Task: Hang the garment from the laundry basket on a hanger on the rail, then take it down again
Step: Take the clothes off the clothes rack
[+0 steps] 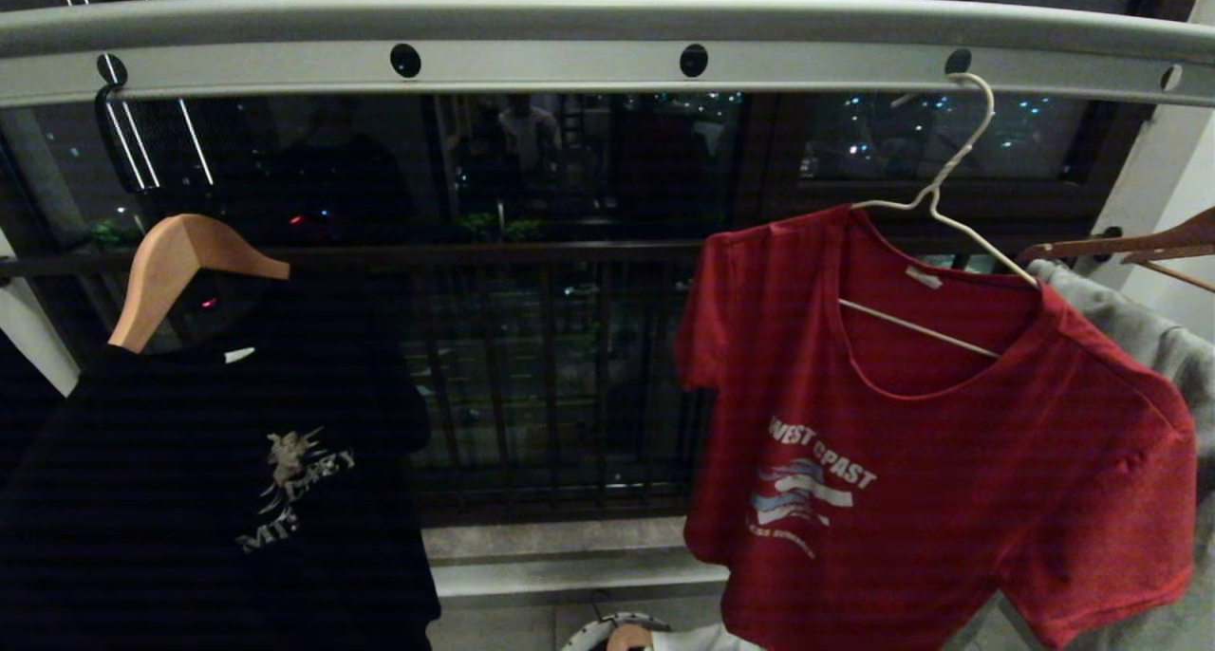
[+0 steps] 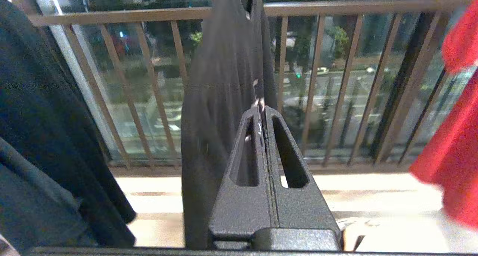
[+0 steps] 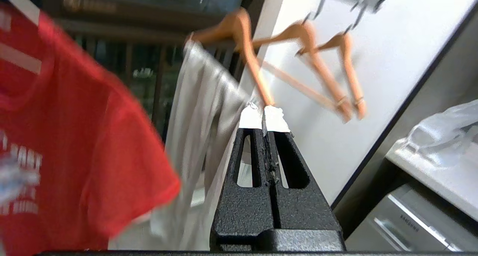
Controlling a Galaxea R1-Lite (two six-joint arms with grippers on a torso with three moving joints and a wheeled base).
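Observation:
The red garment with white lettering hangs on the thin white hanger, whose hook sits in a hole of the grey rail. The shirt hangs askew, both shoulders on the wire. A sliver of the laundry basket's white rim shows at the bottom edge of the head view. Neither arm appears in the head view. My left gripper is shut and empty, pointing at the balcony bars beside a dark hanging cloth, with the garment off to one side. My right gripper is shut and empty, with the garment beside it.
A black T-shirt hangs on a wooden hanger at the left. A grey shirt on a wooden hanger hangs right of the red one. Wooden hangers hang before a white wall. Brown window railing bars lie behind.

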